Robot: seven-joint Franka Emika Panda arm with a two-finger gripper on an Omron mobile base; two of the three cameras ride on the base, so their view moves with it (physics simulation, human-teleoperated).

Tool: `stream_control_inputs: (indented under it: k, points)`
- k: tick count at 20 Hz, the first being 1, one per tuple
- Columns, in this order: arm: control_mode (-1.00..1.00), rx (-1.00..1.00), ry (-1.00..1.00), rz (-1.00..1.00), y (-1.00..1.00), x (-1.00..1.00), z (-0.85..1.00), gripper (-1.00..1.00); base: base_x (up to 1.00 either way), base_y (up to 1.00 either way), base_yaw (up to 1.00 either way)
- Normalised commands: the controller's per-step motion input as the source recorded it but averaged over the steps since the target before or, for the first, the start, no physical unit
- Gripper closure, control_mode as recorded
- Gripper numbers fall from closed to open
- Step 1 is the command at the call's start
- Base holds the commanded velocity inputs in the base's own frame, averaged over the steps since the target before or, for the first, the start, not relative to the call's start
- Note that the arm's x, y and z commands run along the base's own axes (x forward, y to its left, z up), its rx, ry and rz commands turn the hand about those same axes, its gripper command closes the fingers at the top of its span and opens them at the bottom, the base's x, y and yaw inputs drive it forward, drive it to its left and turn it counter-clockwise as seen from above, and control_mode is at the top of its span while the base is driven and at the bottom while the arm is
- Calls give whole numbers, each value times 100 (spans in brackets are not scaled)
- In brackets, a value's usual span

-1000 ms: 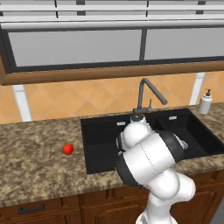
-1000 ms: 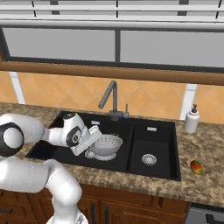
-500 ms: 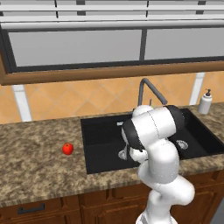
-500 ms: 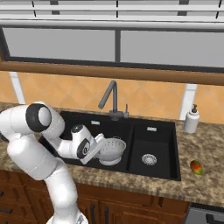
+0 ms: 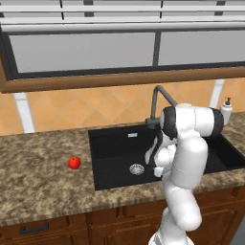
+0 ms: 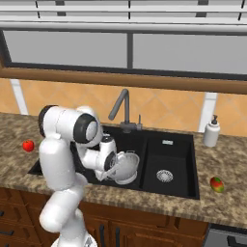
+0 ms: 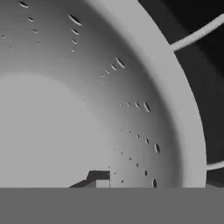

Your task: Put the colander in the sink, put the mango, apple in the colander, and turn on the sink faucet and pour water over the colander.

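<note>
- No writing, label, brand, number or sign can be read anywhere here, from where I stand.
- The soap dispenser is plain white, unmarked.

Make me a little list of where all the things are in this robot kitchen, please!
colander: in the big basin of the sink, tilted
hand: at the colander's rim; grip unclear
apple: on the counter, left of the sink
mango: on the counter, right of the sink
faucet: no water running
soap bottle: behind the sink's right corner
</note>
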Motion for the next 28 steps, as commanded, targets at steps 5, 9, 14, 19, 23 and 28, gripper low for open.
stream_control_inputs:
  k: [5,9,14,19,23,28]
  points:
    - [-100,0,-7,-19,45,12,-35,100,0,0,0]
    - [-100,0,-7,-20,60,0,-34,100,0,0,0]
    - [-100,-1,-1,-22,50,0,-38,100,0,0,0]
    - [-100,0,-1,-22,10,0,-30,-100,0,0,0]
    - [-100,0,-6,-22,0,0,-3,-100,0,0,0]
    - [-100,0,-12,-21,0,0,2,-100,0,0,0]
